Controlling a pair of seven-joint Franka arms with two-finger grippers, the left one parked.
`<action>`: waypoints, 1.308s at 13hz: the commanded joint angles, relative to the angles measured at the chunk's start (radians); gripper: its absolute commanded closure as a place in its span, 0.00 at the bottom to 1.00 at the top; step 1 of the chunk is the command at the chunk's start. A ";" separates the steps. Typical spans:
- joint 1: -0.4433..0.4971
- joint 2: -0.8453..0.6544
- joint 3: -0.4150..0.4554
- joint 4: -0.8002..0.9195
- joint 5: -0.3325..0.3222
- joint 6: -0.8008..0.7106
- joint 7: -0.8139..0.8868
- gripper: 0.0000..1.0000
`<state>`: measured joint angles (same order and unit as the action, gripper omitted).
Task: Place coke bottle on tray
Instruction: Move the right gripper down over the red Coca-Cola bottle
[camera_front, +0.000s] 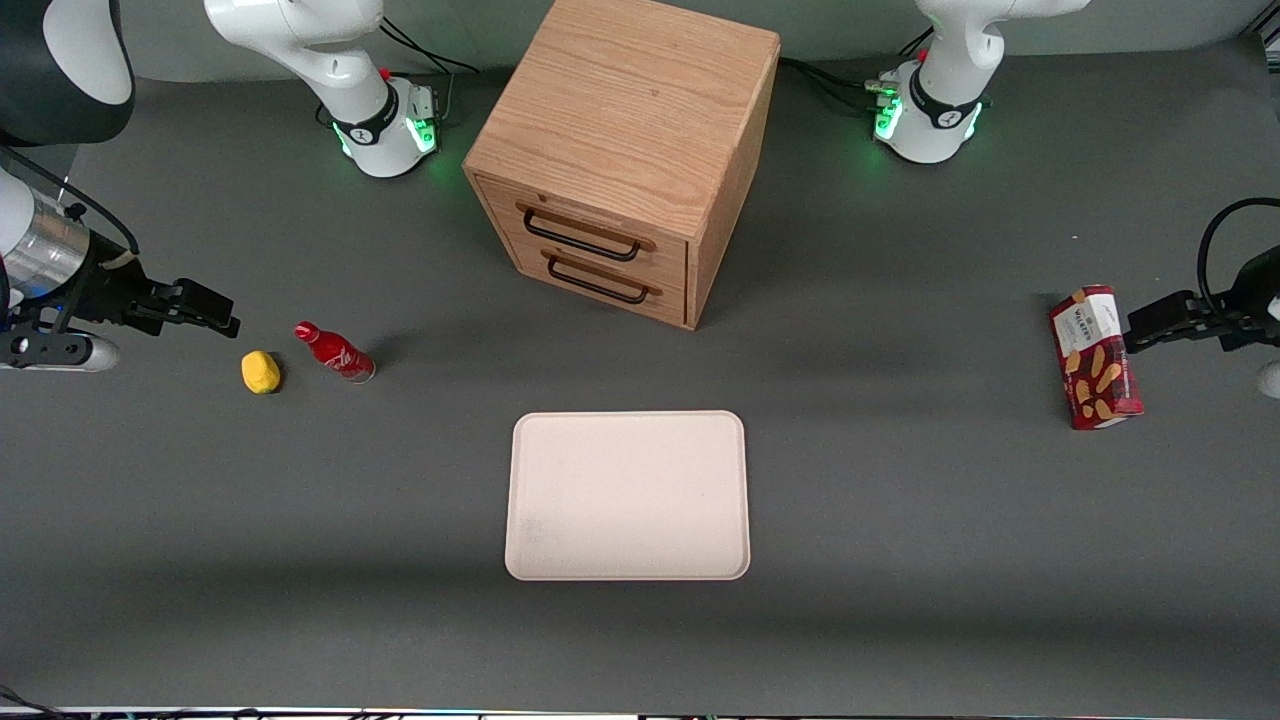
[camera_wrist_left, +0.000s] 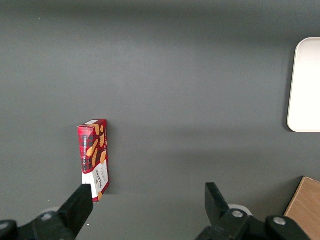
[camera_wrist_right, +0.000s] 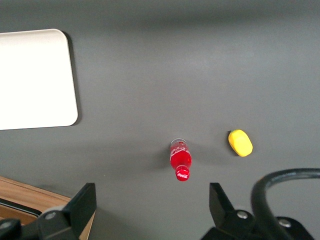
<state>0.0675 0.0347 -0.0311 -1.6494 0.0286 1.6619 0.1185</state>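
The coke bottle (camera_front: 335, 353) is a small red bottle with white lettering, standing on the grey table beside a yellow lump. In the right wrist view the coke bottle (camera_wrist_right: 180, 161) shows from above with its red cap. The cream tray (camera_front: 628, 496) lies flat, nearer the front camera than the wooden drawer unit; the right wrist view shows two corners of the tray (camera_wrist_right: 35, 77). My gripper (camera_front: 205, 308) hangs above the table at the working arm's end, apart from the bottle. The gripper (camera_wrist_right: 152, 210) is open and empty.
A yellow lump (camera_front: 261, 371) lies close beside the bottle, also in the right wrist view (camera_wrist_right: 240, 142). A wooden two-drawer unit (camera_front: 625, 150) stands at the table's middle back. A red snack box (camera_front: 1094, 357) lies toward the parked arm's end.
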 joint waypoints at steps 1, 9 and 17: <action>-0.003 -0.012 -0.001 0.000 0.010 -0.022 -0.025 0.00; -0.009 -0.062 -0.001 -0.205 0.007 0.056 -0.028 0.00; -0.025 -0.121 -0.015 -0.673 -0.007 0.519 -0.168 0.00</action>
<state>0.0472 -0.0565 -0.0468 -2.2438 0.0248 2.1103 -0.0117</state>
